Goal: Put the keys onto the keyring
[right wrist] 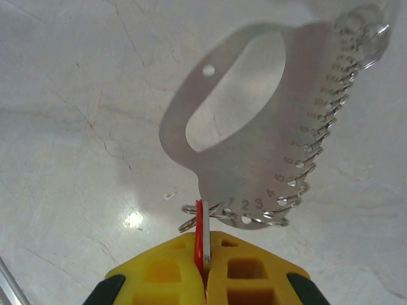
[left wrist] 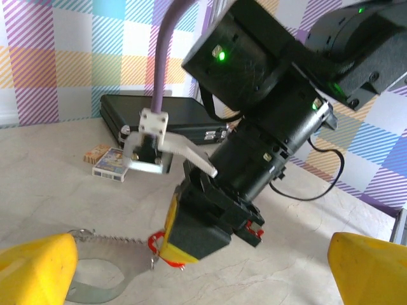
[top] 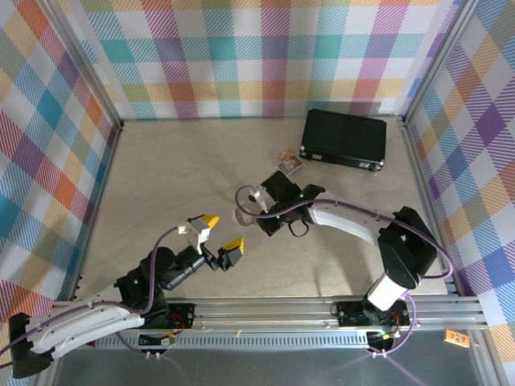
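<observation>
We see the keyring point(right wrist: 254, 171) hanging above the middle of the table point(right wrist: 76, 127). It is a thin grey metal oval with a long slot, one small hole and numbered wire rings along one side. The red-headed key point(right wrist: 199, 223) stands on edge against its end ring, pinched in the right gripper point(right wrist: 205, 241).

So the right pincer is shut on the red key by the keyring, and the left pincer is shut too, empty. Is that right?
Not quite. The left pincer is wide open, not shut: the top external view shows its yellow fingertips spread apart, nothing between them. The right pincer is shut on the red key by the keyring.
</observation>
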### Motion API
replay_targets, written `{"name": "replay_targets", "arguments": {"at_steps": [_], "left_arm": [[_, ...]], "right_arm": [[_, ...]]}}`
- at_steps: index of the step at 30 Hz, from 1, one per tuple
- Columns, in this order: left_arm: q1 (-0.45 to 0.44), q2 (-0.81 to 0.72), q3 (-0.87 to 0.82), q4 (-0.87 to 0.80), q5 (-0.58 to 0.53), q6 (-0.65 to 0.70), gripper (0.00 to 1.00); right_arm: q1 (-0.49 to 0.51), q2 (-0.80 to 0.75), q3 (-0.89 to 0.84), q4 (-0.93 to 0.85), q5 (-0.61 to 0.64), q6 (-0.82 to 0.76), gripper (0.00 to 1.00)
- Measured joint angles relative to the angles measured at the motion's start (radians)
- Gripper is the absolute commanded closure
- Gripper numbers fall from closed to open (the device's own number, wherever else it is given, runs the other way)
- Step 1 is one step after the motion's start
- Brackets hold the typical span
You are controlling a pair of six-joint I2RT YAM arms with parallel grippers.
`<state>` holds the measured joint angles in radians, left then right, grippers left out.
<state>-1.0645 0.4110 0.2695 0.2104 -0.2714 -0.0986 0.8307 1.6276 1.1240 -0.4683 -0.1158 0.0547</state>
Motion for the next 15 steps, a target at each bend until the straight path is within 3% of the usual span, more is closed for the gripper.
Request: {"name": "replay_targets", "arguments": {"at_steps": [15], "left_arm": [[0.0, 0.079, 0.0, 0.032, 0.023, 0.027, 0.0]], "right_arm": [[0.025, 0.0, -0.185, 0.087, -0.068, 0.118, 1.0]]}}
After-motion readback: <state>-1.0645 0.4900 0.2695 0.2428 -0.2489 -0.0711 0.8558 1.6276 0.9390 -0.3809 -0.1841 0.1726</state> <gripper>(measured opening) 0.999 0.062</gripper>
